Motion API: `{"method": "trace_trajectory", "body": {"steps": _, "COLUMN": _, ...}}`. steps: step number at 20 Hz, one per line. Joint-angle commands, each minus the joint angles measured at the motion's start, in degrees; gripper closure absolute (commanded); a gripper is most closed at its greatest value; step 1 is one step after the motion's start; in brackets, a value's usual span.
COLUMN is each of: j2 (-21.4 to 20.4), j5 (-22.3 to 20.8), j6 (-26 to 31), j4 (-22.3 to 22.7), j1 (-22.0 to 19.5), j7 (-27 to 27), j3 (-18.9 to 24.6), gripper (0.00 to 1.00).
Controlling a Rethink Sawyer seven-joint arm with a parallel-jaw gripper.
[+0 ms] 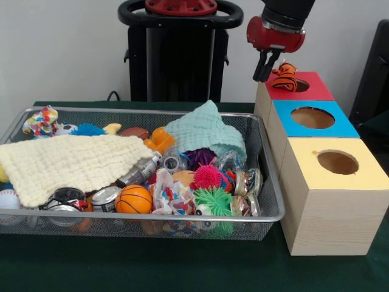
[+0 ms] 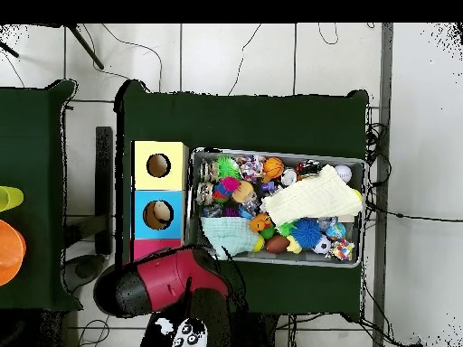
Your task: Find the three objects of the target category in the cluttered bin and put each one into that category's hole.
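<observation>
Right now the gripper (image 1: 266, 68) has its jaws shut beside the tiger toy (image 1: 284, 77), which sits at nine o'clock of the red box's hole (image 1: 300, 86) and could roll off instead of dropping in.

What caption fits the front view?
Gripper hovers beside striped tiger toy at red box's hole.

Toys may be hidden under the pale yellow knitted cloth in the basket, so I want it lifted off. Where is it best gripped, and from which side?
Pinch the pale yellow cloth at its corner near the middle of the wire basket, coming straight down. It lies flat and limp, so probably only a top pinch gathers it. That corner sits raised, clear of the rim.
</observation>
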Motion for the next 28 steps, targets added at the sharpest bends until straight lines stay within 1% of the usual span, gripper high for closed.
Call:
{"method": "trace_trajectory", "body": {"steps": 1, "j2": 0.0, "j5": -0.5, "j6": 3.3, "j4": 0.1, "j1": -2.6, "j7": 0.6, "j3": 4.1, "gripper": 1.00}}
{"method": "trace_trajectory", "body": {"steps": 5, "j2": -0.1, "j5": -0.8, "j6": 2.4, "j4": 0.7, "j1": -2.4, "j7": 0.9, "j3": 4.5, "gripper": 1.00}}
{"method": "trace_trajectory", "body": {"steps": 11, "j2": -0.9, "j5": -0.5, "j6": 3.3, "j4": 1.2, "j1": -1.6, "j7": 1.5, "j3": 4.3, "gripper": 1.00}}
{"method": "trace_trajectory", "body": {"steps": 15, "j2": -0.1, "j5": -1.0, "j6": 2.5, "j4": 1.3, "j1": -1.5, "j7": 1.5, "j3": 4.3, "gripper": 1.00}}
{"method": "trace_trajectory", "body": {"steps": 17, "j2": 0.3, "j5": -1.7, "j6": 2.9, "j4": 1.5, "j1": -1.7, "j7": 0.4, "j3": 4.6, "gripper": 1.00}}
{"method": "trace_trajectory", "body": {"steps": 20, "j2": -0.4, "j5": -1.8, "j6": 3.3, "j4": 2.3, "j1": -1.7, "j7": 0.0, "j3": 4.5, "gripper": 1.00}}
{"method": "trace_trajectory", "body": {"steps": 24, "j2": 0.5, "j5": -2.3, "j6": 3.4, "j4": 1.8, "j1": -0.8, "j7": 0.4, "j3": 4.1, "gripper": 1.00}}
{"method": "trace_trajectory", "body": {"steps": 27, "j2": 0.4, "j5": -2.5, "j6": 3.9, "j4": 1.7, "j1": -0.2, "j7": 0.5, "j3": 3.9, "gripper": 1.00}}
{"method": "trace_trajectory", "body": {"steps": 28, "j2": 0.8, "j5": -2.6, "j6": 3.3, "j4": 1.9, "j1": -0.3, "j7": 0.7, "j3": 3.9, "gripper": 1.00}}
